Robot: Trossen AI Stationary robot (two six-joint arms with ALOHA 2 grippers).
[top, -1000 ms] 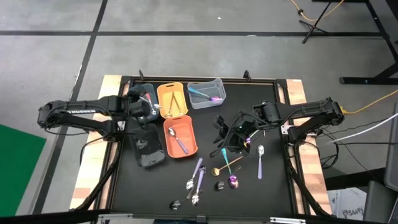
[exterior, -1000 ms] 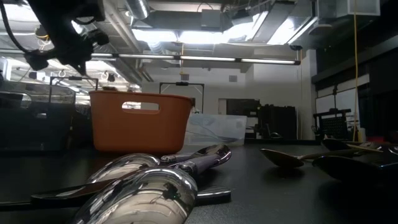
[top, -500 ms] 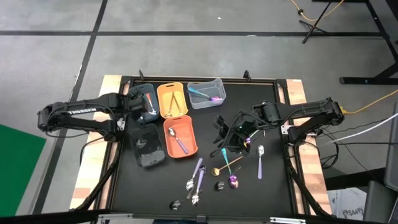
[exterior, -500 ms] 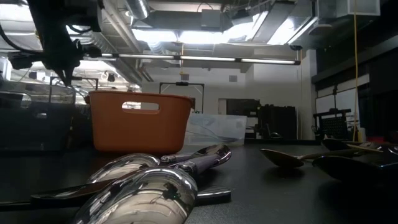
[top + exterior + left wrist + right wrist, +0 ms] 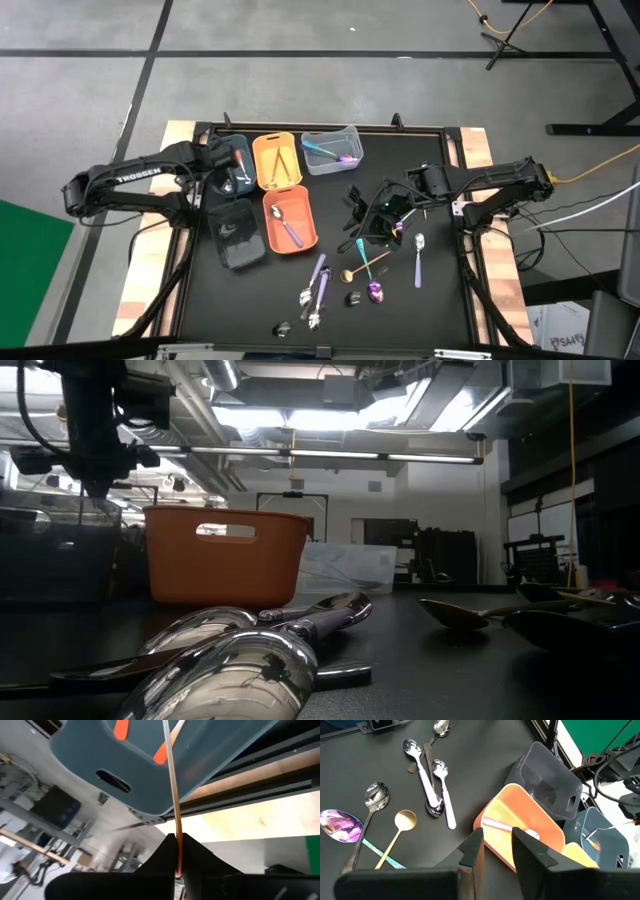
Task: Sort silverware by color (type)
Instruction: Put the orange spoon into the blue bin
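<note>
Five plastic bins sat on the black surface (image 5: pixel 420 310), toward its far left. A blue-grey bin (image 5: pixel 222 150), an orange bin (image 5: pixel 262 160) and a clear bin (image 5: pixel 350 135) formed the far row. Nearer, a dark bin (image 5: pixel 250 255) lay just left of a second orange bin (image 5: pixel 305 215). Light wooden strips (image 5: pixel 150 270) edged the surface. A yellow cable (image 5: pixel 600 160) crossed the grey floor (image 5: pixel 90 100) to the right.

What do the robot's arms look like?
Both are thin and black, made of jointed tubes. The left arm has white letters on its side. The right arm has black cables looping beside it. Each end effector has two dark, flat, blocky fingers.
</note>
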